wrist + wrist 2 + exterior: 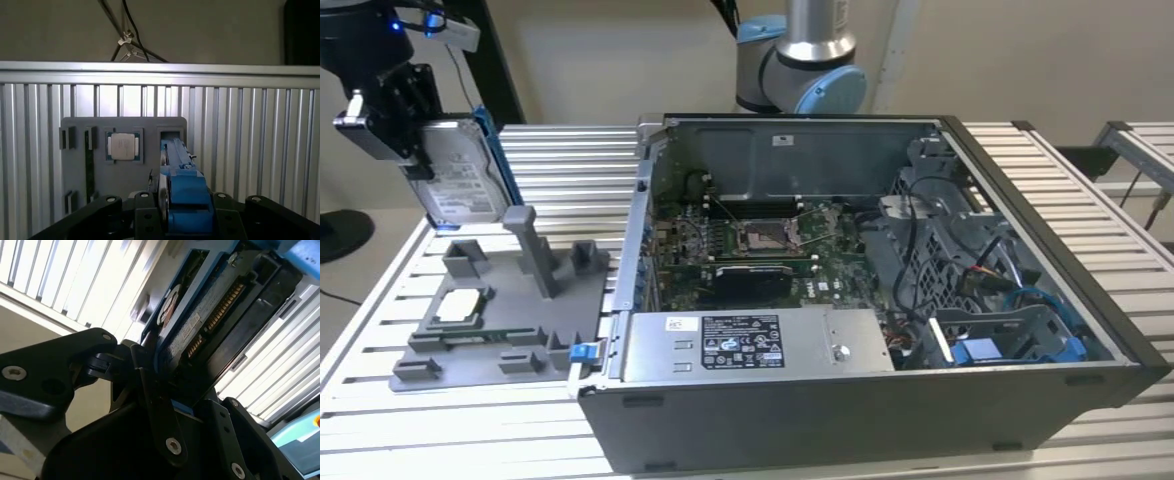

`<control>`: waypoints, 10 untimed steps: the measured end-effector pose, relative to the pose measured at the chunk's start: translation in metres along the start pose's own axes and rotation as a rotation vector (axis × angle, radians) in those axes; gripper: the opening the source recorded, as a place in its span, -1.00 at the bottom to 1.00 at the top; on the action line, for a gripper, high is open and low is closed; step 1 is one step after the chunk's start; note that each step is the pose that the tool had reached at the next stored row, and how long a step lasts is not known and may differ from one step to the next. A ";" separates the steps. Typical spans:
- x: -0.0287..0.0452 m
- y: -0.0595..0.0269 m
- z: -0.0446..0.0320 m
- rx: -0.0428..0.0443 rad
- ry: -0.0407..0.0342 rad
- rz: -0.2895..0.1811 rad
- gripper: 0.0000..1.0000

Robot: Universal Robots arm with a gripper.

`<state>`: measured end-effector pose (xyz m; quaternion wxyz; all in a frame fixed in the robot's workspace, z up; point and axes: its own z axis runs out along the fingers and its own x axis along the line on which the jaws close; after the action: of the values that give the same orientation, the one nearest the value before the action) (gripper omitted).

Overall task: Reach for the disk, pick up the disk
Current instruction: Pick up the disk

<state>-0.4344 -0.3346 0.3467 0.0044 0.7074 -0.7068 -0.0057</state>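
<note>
Silver disk (459, 187) was already clear of the grey fixture (514, 318), hanging upright above it, gripper (414, 140) clamped tight on its blue-framed sides. Pickup looked basically done.

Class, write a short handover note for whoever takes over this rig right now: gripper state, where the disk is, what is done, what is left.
Gripper: shut on the disk, holding it on edge.
Disk: in the air above the gray fixture, at the exterior view's left.
Done: reach and grasp; the disk appears lifted clear of the fixture.
Left: nothing of the pick-up shows undone. The processor chip sits in the fixture.
</note>
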 end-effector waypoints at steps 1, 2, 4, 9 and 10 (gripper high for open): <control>0.0000 0.0000 -0.0017 0.0000 0.0000 0.000 -1.00; 0.0000 0.0001 -0.0036 0.0000 0.0000 0.000 -1.00; 0.0000 0.0001 -0.0073 0.0001 0.0000 0.000 -1.00; 0.0000 0.0003 -0.0171 0.0000 0.0000 0.000 -1.00; 0.0000 0.0003 -0.0191 0.0000 0.0000 0.000 -1.00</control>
<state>-0.4344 -0.3346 0.3658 0.0044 0.7074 -0.7068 -0.0057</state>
